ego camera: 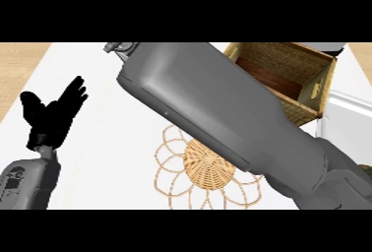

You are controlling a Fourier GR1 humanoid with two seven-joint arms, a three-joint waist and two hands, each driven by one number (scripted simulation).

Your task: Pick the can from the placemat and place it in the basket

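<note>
Your right forearm [218,118] is sweeping diagonally across the middle of the view, and it is hiding plenty. The right robot hand is lying out of sight past the arm's far end, so you cannot tell whether it is wide, narrow, or holding anything. The can is not showing anywhere; it may be sitting behind that arm or in that hidden hand, and I cannot say which.

Your left robot hand [52,114] is resting at the left edge, fingers spread wide and pointing up, holding nothing.

The woven placemat [207,170] is peeking out beneath the forearm, its looped border showing and the arm covering part of it. The basket [320,78] is standing at the upper right, open-topped, close behind the placemat.

My worry: with the can unseen, you are risking a blind move, and the arm could be clipping the basket's near wall.

The white desk [109,162] is carrying everything, with a white box [349,128] just beside the basket and wooden floor [18,64] at the corners.
</note>
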